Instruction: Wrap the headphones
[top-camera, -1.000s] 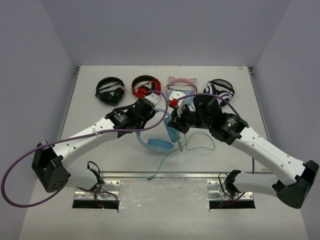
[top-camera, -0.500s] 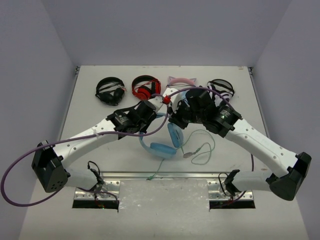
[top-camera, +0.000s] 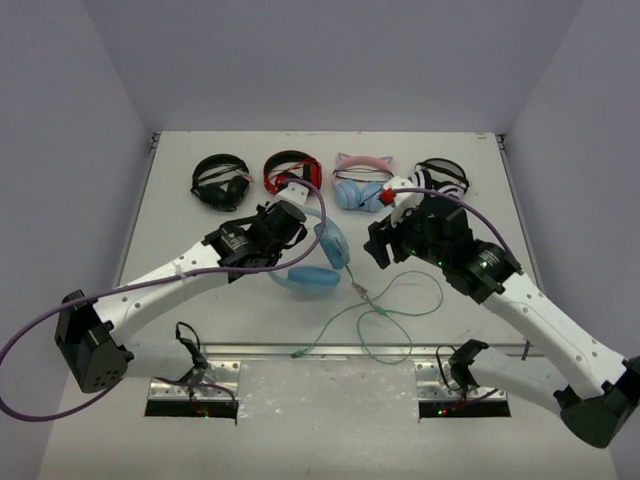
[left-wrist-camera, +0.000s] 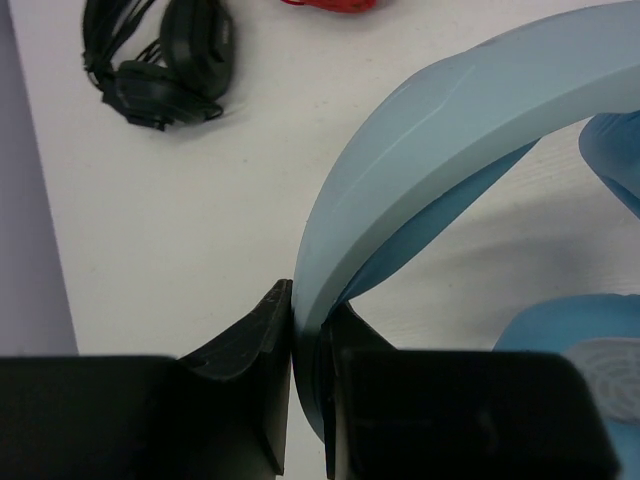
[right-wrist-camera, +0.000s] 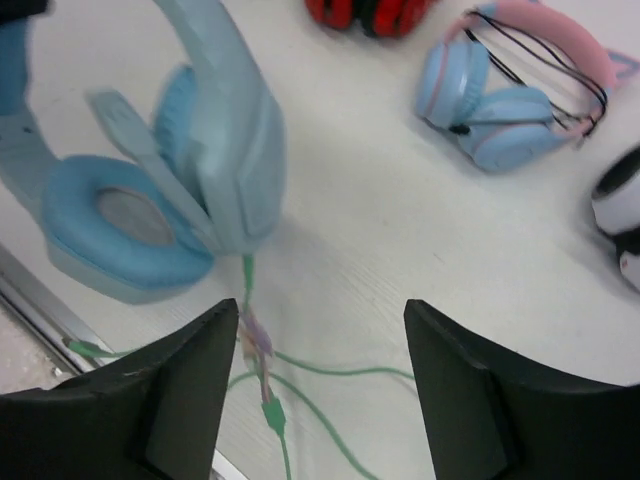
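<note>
**Left pinching headband, right spread wide**
Left gripper (left-wrist-camera: 308, 335) is clamped on the smooth, curved plastic headband of the headphones (top-camera: 312, 272), which hang above mid-table with their padded round cups. Right gripper (right-wrist-camera: 322, 345) has its fingers apart and empty, above the thin pale-green cable (right-wrist-camera: 247, 275) looping loose on the table (top-camera: 175, 225).

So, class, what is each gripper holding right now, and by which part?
The left gripper is shut on the headphones, pinching the blue headband. The right gripper is open over the cable and holds nothing.
</note>
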